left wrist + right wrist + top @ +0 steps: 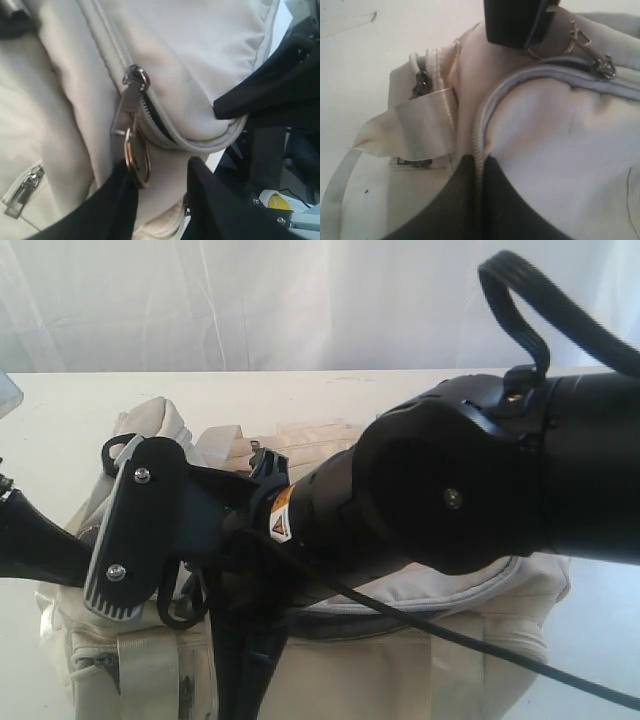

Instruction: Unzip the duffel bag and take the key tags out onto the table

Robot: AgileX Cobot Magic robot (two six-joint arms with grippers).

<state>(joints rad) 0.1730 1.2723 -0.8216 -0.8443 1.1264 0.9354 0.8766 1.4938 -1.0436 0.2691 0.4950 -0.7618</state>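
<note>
Worktop (pixel 300 390), white and wide, carries the cream duffel bag (pixel 380 680), with both arms bent low over it. On the left, the left claw (pixel 160 170) sits at the brass pull ring (pixel 136 161) hanging from the zip slider (pixel 136 77). One finger touches the ring, but I cannot tell whether it grips. The zip is parted slightly beside the slider. On the right, the right claw (pixel 479 162) is clenched on the duffel bag at its grey piped edge (pixel 481 125).
</note>
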